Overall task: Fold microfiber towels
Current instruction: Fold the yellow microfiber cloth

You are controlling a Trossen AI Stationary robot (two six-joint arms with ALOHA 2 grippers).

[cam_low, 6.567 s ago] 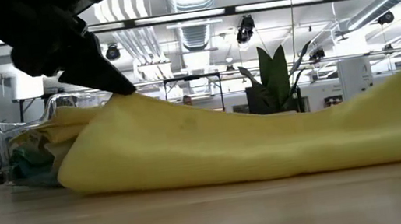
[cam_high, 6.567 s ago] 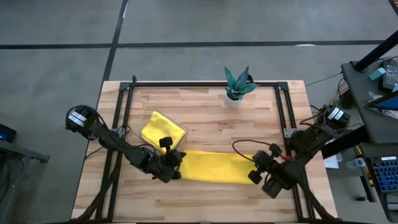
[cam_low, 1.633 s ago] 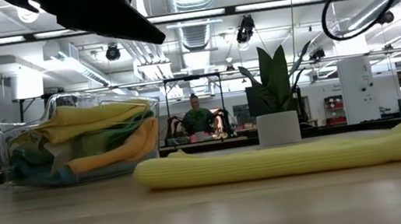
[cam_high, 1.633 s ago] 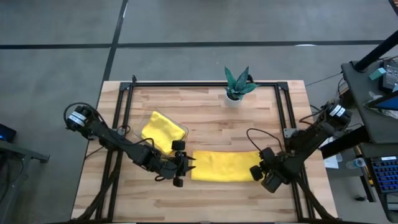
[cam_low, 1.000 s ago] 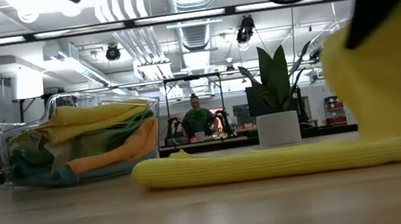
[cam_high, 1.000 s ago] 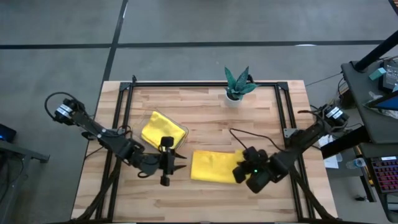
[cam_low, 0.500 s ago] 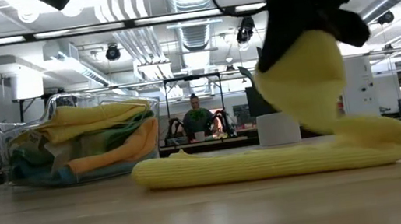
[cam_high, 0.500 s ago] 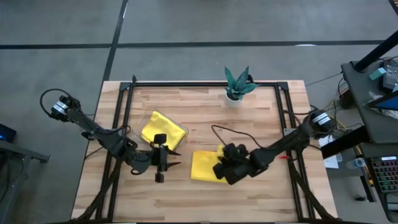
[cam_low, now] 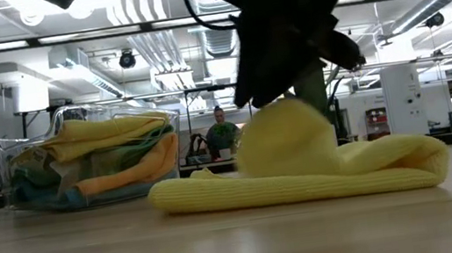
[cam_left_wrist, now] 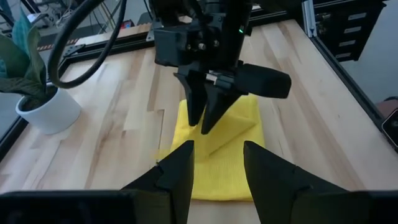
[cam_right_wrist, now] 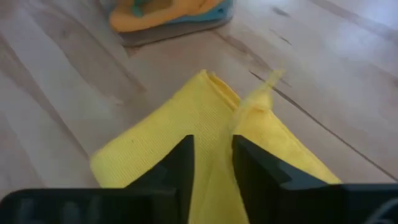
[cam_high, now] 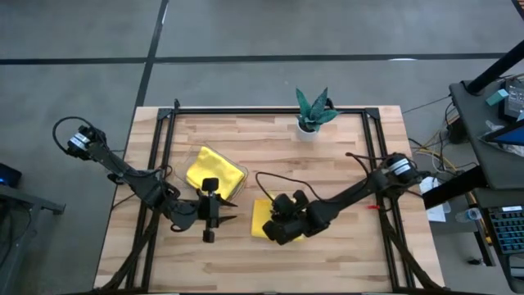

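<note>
Now the yellow towel [cam_high: 264,218] lies folded near the worktop's [cam_high: 344,164] middle, long axis nine-to-three; the right gripper [cam_high: 276,230], seemingly slightly parted, is over its three-o'clock end; the left gripper [cam_high: 221,210] waits part-open beside it.

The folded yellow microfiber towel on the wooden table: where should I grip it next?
Probably the folded yellow microfiber towel at its bare edge facing the left gripper, coming down from above; the right gripper covers the other end, where the doubled layer bulges.

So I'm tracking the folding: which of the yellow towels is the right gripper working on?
The yellow towel lying loose on the table, mid-front. The right gripper sits right over it, with one end doubled over. The other yellow towel lies on top of the pile in the clear tray.
</note>
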